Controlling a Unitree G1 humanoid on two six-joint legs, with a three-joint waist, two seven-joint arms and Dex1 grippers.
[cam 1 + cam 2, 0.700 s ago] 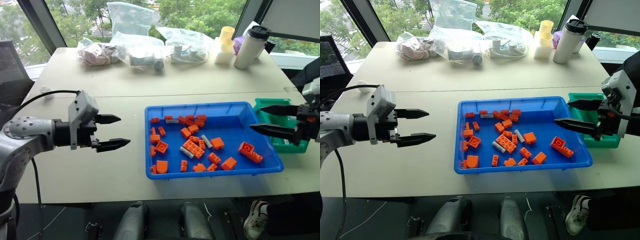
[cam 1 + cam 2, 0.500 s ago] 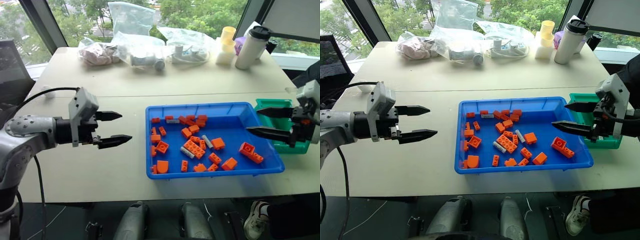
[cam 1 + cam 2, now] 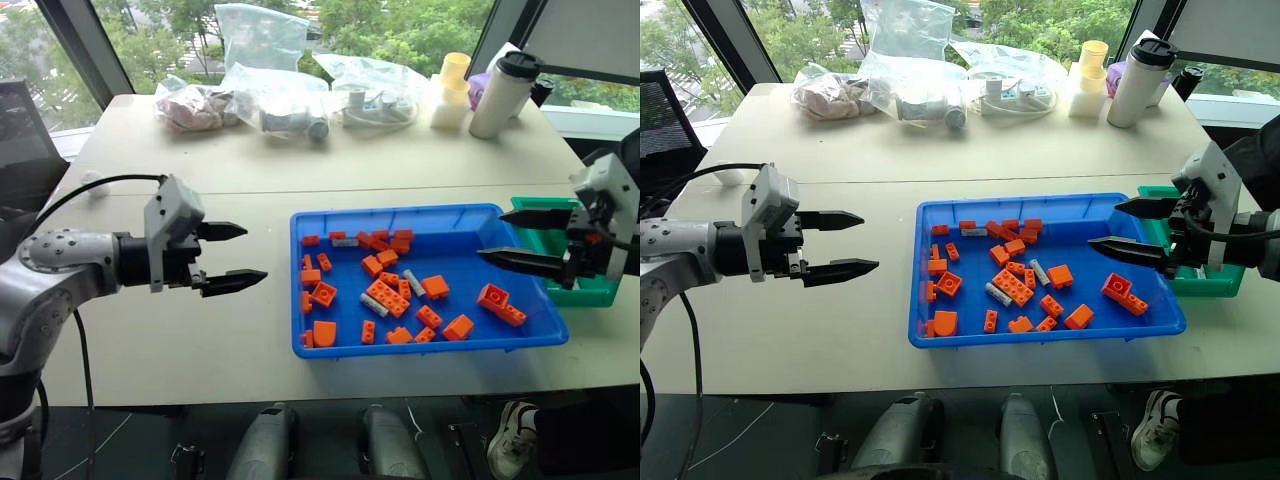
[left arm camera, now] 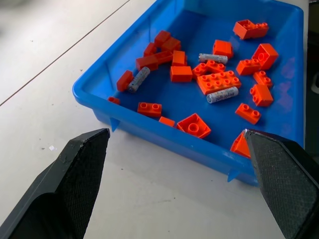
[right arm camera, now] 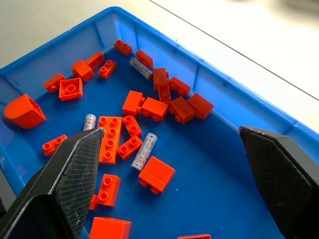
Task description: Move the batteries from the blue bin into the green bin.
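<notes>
The blue bin (image 3: 470,245) sits on the white table right of centre, holding many orange bricks and three silver-grey batteries (image 3: 413,282) (image 3: 373,304) (image 3: 344,242) among them. The batteries also show in the right wrist view (image 5: 144,150) and in the left wrist view (image 4: 222,94). The green bin (image 3: 592,293) stands against the blue bin's right end. My right gripper (image 3: 490,234) hangs open above the blue bin's right part, pointing left, with nothing in it. Over bare table left of the blue bin, my left gripper (image 3: 253,253) is open and empty, pointing right.
Orange bricks (image 3: 386,296) crowd around the batteries. Along the table's far edge lie plastic bags (image 3: 275,95), yellow-white cups (image 3: 450,88) and a white tumbler (image 3: 503,92). A black cable (image 3: 90,190) loops behind my left arm.
My right gripper has moved slightly left above the blue bin's right part, still open. The left gripper has hardly moved.
</notes>
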